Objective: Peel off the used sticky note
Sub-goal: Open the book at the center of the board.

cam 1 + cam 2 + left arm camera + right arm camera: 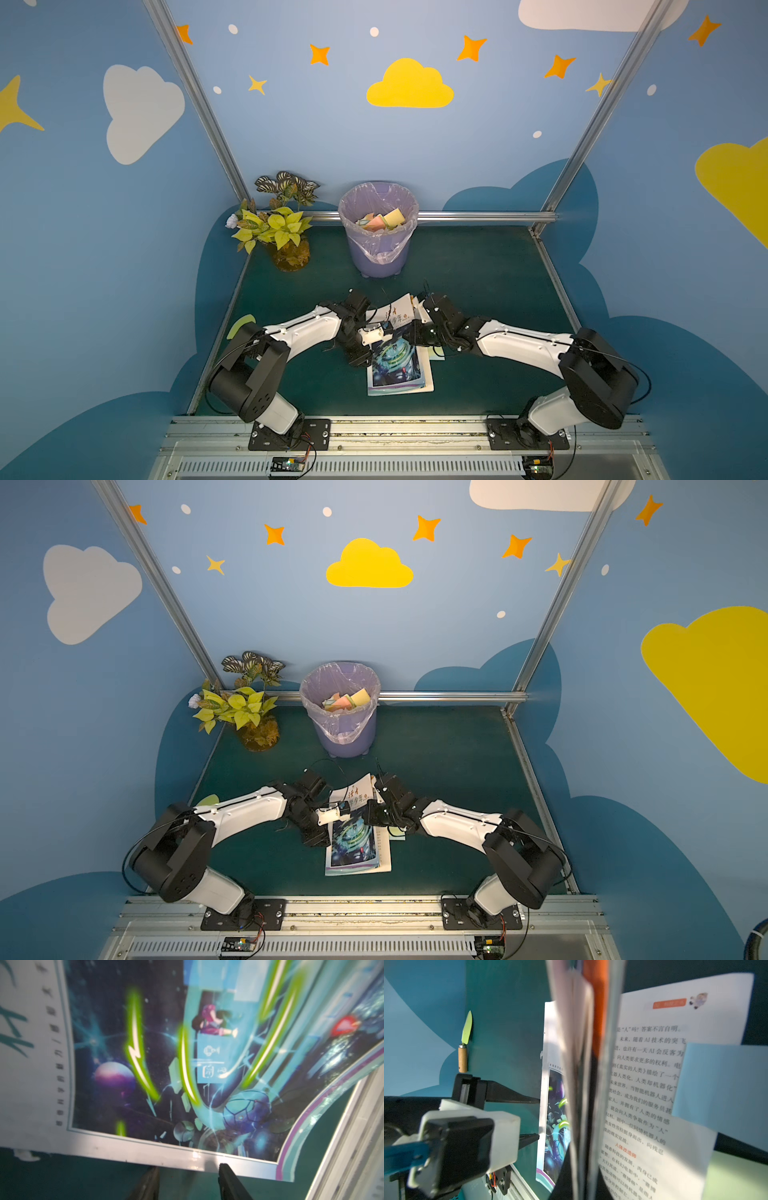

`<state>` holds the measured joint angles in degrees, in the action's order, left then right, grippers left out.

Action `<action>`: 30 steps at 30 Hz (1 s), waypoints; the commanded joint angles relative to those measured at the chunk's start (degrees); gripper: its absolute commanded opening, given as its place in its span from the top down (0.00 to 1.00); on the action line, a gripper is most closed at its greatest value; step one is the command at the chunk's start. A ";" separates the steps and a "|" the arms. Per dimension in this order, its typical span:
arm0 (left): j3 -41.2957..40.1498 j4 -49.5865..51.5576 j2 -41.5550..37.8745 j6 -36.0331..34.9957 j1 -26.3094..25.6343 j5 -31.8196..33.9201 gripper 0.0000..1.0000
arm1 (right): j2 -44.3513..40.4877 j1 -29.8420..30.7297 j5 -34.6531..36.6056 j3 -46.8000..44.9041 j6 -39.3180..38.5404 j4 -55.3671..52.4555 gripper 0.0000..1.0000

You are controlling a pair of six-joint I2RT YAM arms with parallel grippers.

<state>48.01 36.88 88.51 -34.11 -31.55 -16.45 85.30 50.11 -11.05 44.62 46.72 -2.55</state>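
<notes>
Nearest us, rail [415,424]; on our green table [478,270], left tool [190,1167] released beside magazine [399,365], right tool [411,332] clenching its pages [579,1064]; wastebasket [401,253] at twelve o'clock.

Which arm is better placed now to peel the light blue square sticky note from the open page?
Left, probably. The left gripper is open and free at the edge of the glossy magazine, while the right gripper is shut on the lifted pages that expose the light blue square sticky note.

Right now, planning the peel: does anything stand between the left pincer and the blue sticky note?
Yes. The lifted pages rise between them: the left pincer sits open at the cover edge, the blue sticky note lies on the inner page beyond.
</notes>
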 commanded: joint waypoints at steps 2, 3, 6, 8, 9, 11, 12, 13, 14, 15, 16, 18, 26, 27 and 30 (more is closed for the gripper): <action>2.26 0.83 -4.49 0.77 0.51 -4.00 0.50 | -4.42 0.59 6.43 -1.37 2.70 -6.29 1.00; 2.41 0.89 -5.53 0.89 1.08 -4.57 0.50 | -5.05 0.85 7.04 -1.27 3.14 -7.01 1.00; 2.83 2.83 -9.56 1.16 4.80 -9.51 0.49 | -6.42 2.09 10.69 0.61 3.40 -10.73 1.00; 2.68 3.50 -12.34 1.65 8.46 -12.29 0.49 | -6.50 2.86 12.25 2.66 3.39 -12.93 1.00; 2.31 3.54 -13.65 1.82 10.38 -13.06 0.49 | -6.09 3.44 12.98 4.04 3.39 -14.04 1.00; 1.18 3.46 -16.08 1.17 14.06 -14.25 0.49 | -4.71 4.76 15.16 7.18 3.46 -16.30 1.00; 0.72 3.49 -16.81 0.84 15.95 -14.69 0.49 | -3.76 5.78 16.37 9.01 3.74 -17.39 1.00; 0.39 3.61 -17.57 0.47 17.61 -15.20 0.48 | -2.52 6.63 17.55 10.72 4.15 -18.26 1.00; 0.21 3.70 -18.01 0.16 20.12 -15.90 0.48 | -1.20 7.71 18.43 12.41 4.74 -19.13 1.00; 0.17 3.98 -18.15 -0.20 21.87 -16.58 0.48 | 0.31 8.73 19.77 14.24 5.14 -19.95 1.00; 0.28 4.38 -18.04 -0.55 23.46 -17.14 0.48 | 1.53 9.78 21.22 16.19 5.85 -21.13 1.00; 1.13 5.42 -17.29 -1.44 26.25 -18.12 0.48 | 5.33 11.72 24.30 20.85 6.73 -23.70 1.00; 4.38 7.24 -13.30 -4.86 36.19 -21.37 0.48 | 20.86 17.82 32.87 40.99 7.68 -34.37 1.00; 4.70 7.24 -12.62 -5.30 37.16 -21.56 0.48 | 23.02 18.28 33.24 43.65 7.83 -35.90 0.99; 6.12 7.32 -9.26 -6.86 40.61 -22.71 0.48 | 29.15 19.18 34.20 51.01 9.13 -39.49 0.97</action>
<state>52.42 42.70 77.10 -38.22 7.03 -36.32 111.55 68.55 19.07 90.96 54.28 -35.92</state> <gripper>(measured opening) 0.520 0.052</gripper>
